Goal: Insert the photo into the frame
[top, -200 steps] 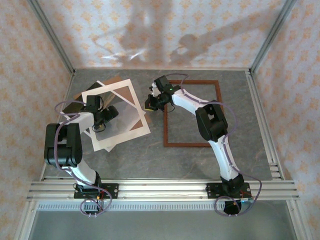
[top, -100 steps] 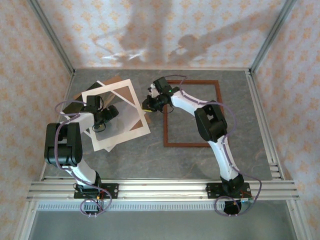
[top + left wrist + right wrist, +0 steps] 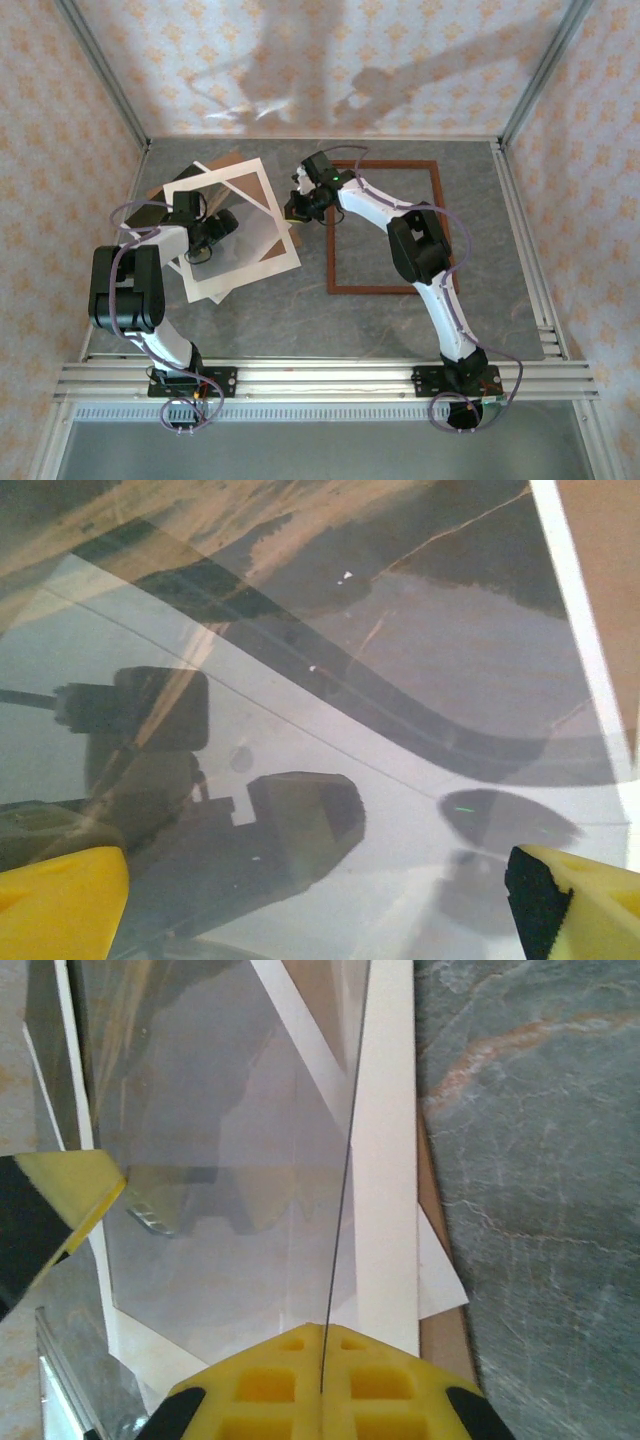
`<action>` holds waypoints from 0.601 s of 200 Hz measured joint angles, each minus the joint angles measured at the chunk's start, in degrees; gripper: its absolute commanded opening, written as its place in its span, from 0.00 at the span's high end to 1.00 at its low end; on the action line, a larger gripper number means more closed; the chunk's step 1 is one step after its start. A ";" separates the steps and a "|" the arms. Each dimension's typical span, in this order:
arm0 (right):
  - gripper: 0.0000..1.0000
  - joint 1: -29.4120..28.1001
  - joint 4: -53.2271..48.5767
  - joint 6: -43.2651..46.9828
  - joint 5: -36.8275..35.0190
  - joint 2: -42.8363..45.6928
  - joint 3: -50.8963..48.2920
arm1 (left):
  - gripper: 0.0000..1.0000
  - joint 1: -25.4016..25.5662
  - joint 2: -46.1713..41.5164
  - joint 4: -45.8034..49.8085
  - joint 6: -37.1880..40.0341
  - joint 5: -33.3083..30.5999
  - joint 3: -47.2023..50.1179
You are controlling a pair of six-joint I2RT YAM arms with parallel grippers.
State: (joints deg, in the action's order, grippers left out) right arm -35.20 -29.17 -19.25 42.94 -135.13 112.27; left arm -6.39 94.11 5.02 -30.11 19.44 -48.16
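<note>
Reaching the right gripper leftward across the table, past the upper left corner of the frame, to the right edge of a loose stack of flat parts. Keeping both of its fingers closed together in the right wrist view, clamping a thin edge. Meeting the thin edge of a clear sheet at the seam between the closed fingers, with a finger of the left gripper standing off to the left. Showing the white mat directly beside that edge, and a strip of brown backing board under the mat's outer side.

Hovering the left gripper low over the middle of the stack. Holding its two yellow fingers spread to the full width of the left wrist view, gripping nothing, just above the glossy clear sheet and a reflection of the gripper in it.

Locating the frame flat on the table, right of centre, just beside the stack but not touching it, with the right arm crossing above it.

Locating the photo at the far left side of the stack, as a dark rectangle partly covered by the white mat and the left arm, well apart from the frame. Leaving its printed scene unreadable from above.

Showing the mat rotated against the frame's edges, with a corner of the backing board protruding at the far side.
</note>
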 measured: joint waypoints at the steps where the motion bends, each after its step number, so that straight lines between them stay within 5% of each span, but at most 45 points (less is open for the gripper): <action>1: 1.00 0.02 0.00 0.02 -0.09 0.11 -0.11 | 0.05 0.00 -0.09 -0.04 -0.11 0.13 0.02; 61: 1.00 4.11 1.33 1.07 -0.76 17.81 -18.60 | 0.05 0.94 -14.23 -6.01 -8.76 6.03 4.52; 120: 1.00 19.78 0.57 6.95 -1.66 33.90 -35.15 | 0.04 11.02 -20.24 -10.12 -11.06 7.26 6.12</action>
State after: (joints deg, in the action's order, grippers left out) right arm -15.42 -28.60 -12.29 41.28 -101.23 77.12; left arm 4.62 73.87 -5.10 -41.17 26.70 -42.04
